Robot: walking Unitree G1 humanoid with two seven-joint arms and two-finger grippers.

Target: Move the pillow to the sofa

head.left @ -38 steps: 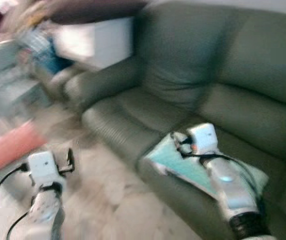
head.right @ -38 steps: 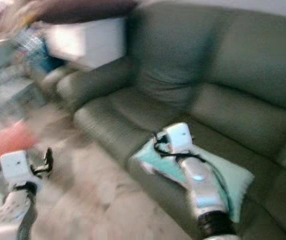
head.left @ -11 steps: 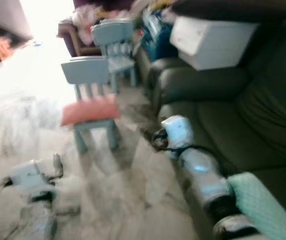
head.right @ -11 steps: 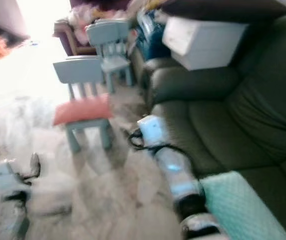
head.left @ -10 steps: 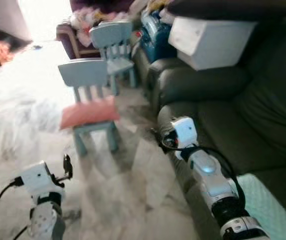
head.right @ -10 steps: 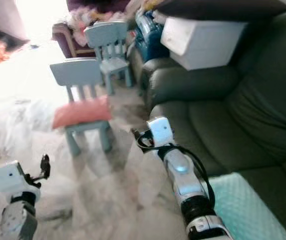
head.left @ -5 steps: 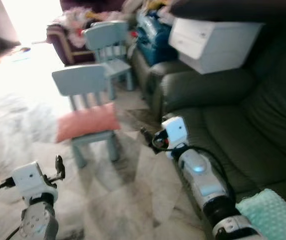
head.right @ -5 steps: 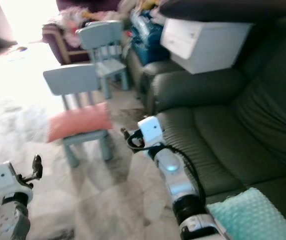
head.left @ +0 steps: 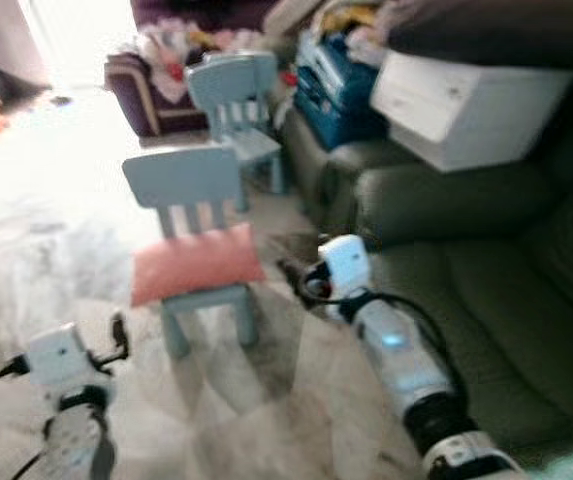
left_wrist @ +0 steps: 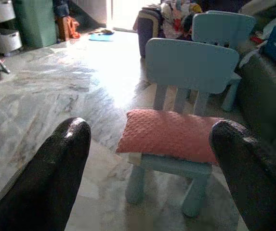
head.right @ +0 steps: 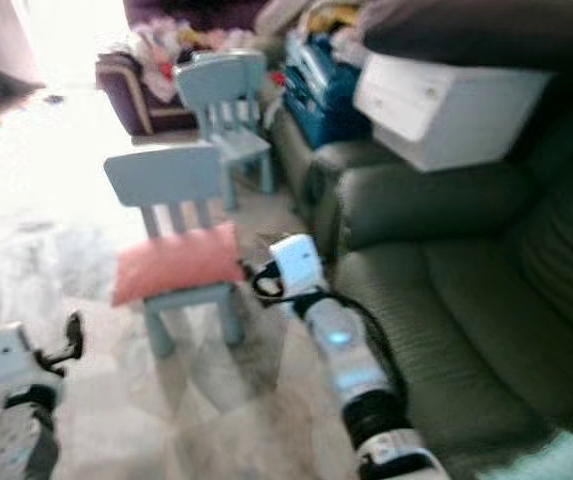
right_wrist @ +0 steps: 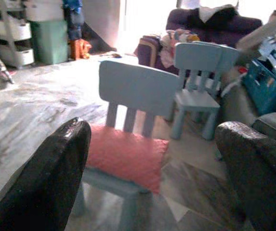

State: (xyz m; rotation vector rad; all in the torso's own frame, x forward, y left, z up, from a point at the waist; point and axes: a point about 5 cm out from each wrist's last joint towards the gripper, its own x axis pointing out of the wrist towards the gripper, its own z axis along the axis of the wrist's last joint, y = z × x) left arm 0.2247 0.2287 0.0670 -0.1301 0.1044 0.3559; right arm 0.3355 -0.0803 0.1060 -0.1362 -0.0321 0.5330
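While the head views are blurred, you can still make out the pink pillow point(head.left: 196, 262) lying flat on the seat of a small pale-blue child's chair point(head.left: 184, 182), its edges hanging a little past the seat's front and side edges; the chair stands on the marbled floor point(left_wrist: 46, 91) just off the front edge of the dark green sofa point(head.right: 446, 300); your right gripper point(right_wrist: 152, 159) is held out low in front of you, between the sofa's front edge and the chair, and its wrist view looks at the pillow between two black fingers point(right_wrist: 51, 178) spread wide with nothing between them; your left gripper point(left_wrist: 150, 159) hovers lower over the floor, well short of the chair, and its fingers point(left_wrist: 56, 173) are likewise spread wide and hold nothing, with the pillow framed between them; a second pale-blue chair point(head.left: 231, 85) stands behind the first, nearer the sofa's arm; a white drawer unit point(head.right: 446, 105) rests on that arm, with blue bags point(head.right: 316, 85) just beside it; a mint-green cushion point(head.right: 556, 462) shows at the near end of the sofa seat.
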